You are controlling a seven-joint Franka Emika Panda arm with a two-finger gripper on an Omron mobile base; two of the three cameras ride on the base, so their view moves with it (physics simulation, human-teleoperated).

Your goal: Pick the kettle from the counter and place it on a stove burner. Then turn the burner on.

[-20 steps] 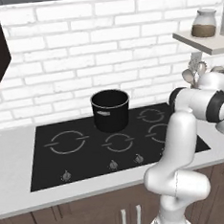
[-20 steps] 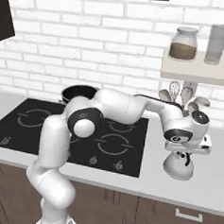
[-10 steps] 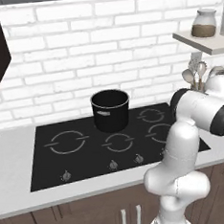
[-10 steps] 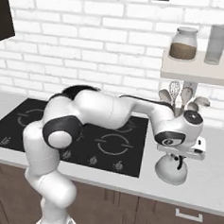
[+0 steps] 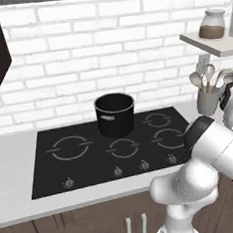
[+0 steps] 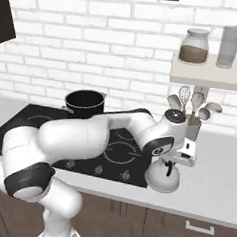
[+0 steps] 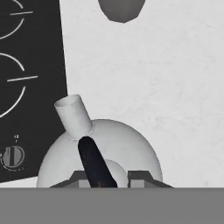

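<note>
So the kettle [image 6: 162, 176] is held above the counter [image 6: 220, 193] just off the right edge of the black cooktop [image 5: 92, 158], not on any ring yet. The gripper [image 7: 103, 177] is right down on top of it, jaws clamped on the dark handle [image 7: 92, 162], spout [image 7: 73, 114] poking toward the cooktop. Looks like the grab is done, and it's lifted. Still left: carry it to the stove burner [image 5: 70, 148], set it down, then twist a knob [image 5: 69, 182]. The black pot [image 5: 115, 113] hogs a back ring.
</note>
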